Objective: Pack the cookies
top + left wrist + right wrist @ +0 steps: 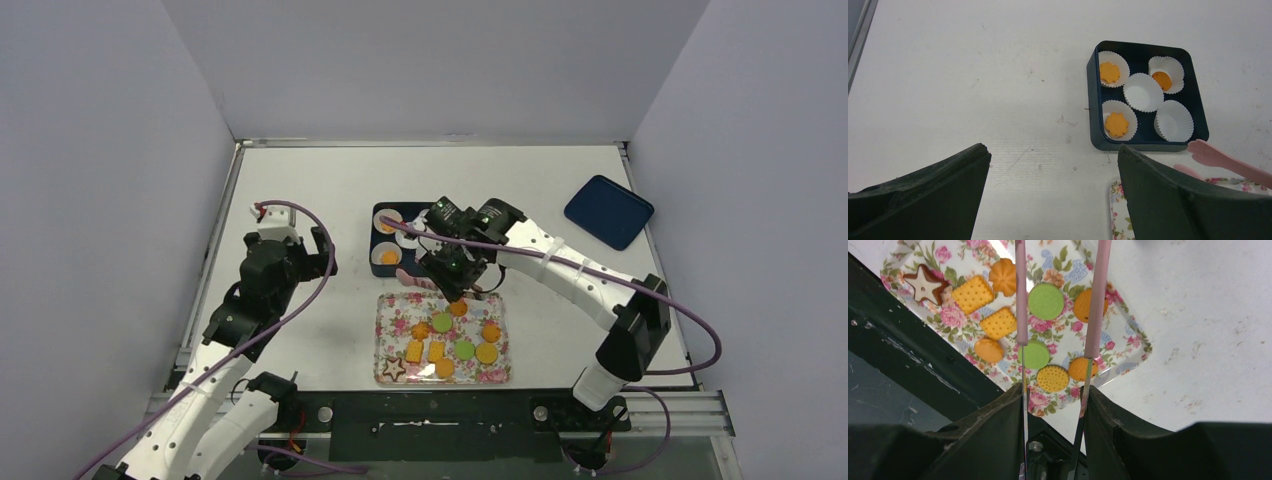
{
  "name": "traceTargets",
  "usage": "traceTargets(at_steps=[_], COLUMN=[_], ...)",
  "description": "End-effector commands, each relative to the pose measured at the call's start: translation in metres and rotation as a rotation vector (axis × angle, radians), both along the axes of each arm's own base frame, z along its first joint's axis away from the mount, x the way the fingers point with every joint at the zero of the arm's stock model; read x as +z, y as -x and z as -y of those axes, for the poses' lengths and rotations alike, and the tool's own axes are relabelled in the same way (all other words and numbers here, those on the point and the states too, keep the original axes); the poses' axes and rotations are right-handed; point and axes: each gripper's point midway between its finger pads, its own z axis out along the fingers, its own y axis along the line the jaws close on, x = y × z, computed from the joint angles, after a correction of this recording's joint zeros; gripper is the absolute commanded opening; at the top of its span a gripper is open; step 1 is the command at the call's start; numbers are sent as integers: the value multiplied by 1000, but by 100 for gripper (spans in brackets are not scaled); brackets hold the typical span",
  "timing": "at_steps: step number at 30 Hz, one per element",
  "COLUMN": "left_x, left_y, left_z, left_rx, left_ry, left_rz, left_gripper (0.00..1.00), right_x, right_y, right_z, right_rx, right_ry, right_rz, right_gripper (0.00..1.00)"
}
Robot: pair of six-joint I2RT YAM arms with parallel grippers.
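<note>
Several cookies [463,349] lie on a floral tray [385,310]: orange rounds, two green rounds [1046,301], orange squares [972,294] and a brown star [924,285]. My right gripper [455,270] is shut on pink tongs [1021,290], whose arms stand apart over the tray [1128,347]; their tips run out of the right wrist view. The dark blue box [1091,100] holds several white paper cups. Three cups hold an orange cookie [1116,124]; two cups [1143,92] are empty. My left gripper [1052,150] is open and empty, left of the box.
A dark blue lid [608,211] lies at the back right of the table. The pink tongs' tips show just in front of the box in the left wrist view. White walls close in the table on three sides.
</note>
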Motion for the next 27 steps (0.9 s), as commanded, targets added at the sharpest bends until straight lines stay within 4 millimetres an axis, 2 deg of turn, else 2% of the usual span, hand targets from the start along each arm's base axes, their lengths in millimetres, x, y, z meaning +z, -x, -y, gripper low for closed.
traceTargets(at_steps=[1,7,14,27], left_x=[14,13,14,16], left_y=[-3,-2,-1,0], left_z=[1,4,4,5], left_rx=[-10,-24,-26,-31], left_ry=[17,24,30,33], left_rz=[54,49,53,58], left_gripper=[97,97,97,97], right_x=[16,13,3,-19], right_y=[21,49,70,80], right_z=[9,24,39,51], right_rx=[-53,-102,-156,-175], right_ry=[-26,-15,36,132], right_rz=[41,15,-17,-50], right_gripper=[40,40,40,42])
